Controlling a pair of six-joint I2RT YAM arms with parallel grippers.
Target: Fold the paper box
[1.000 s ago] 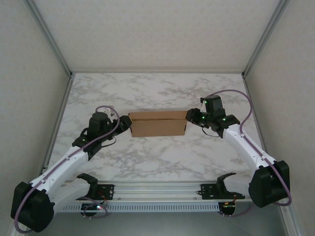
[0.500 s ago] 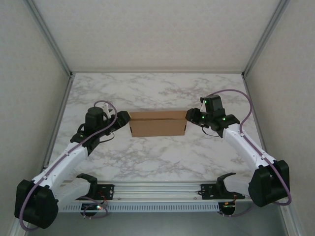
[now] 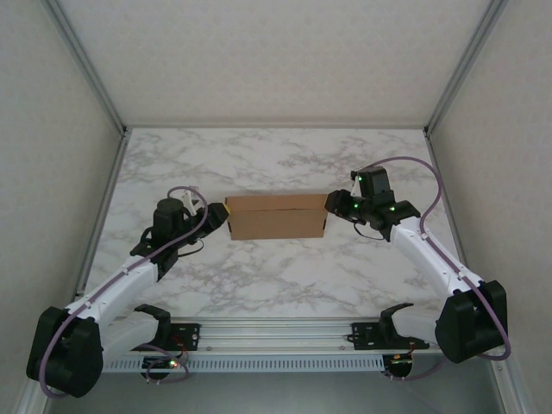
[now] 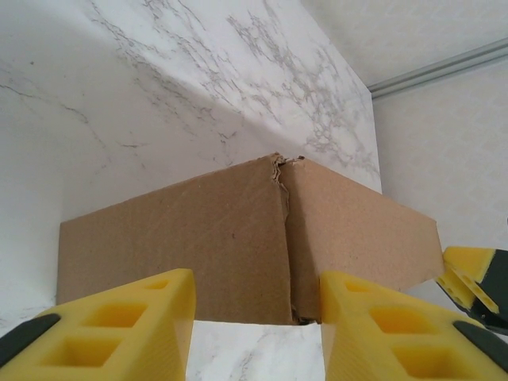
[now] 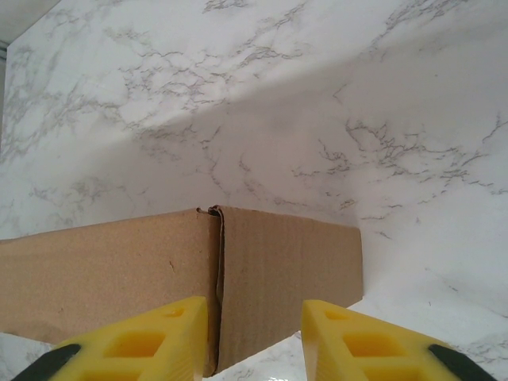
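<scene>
Paper box (image 3: 276, 216) lies on the table (image 3: 285, 267), about mid-width, long axis running left to right. My left gripper (image 3: 216, 214) sits at its left end and my right gripper (image 3: 335, 205) at its right end, with the box between them. In each wrist view a box corner stands just beyond the gap between my fingers. Both arm bases lie nearer than the box.

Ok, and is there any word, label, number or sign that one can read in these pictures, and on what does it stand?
None can be read.
The box is plain brown cardboard, without print or label.
The left claw and the right claw are plain yellow, without marks.
The table has marble veins, no writing.
</scene>
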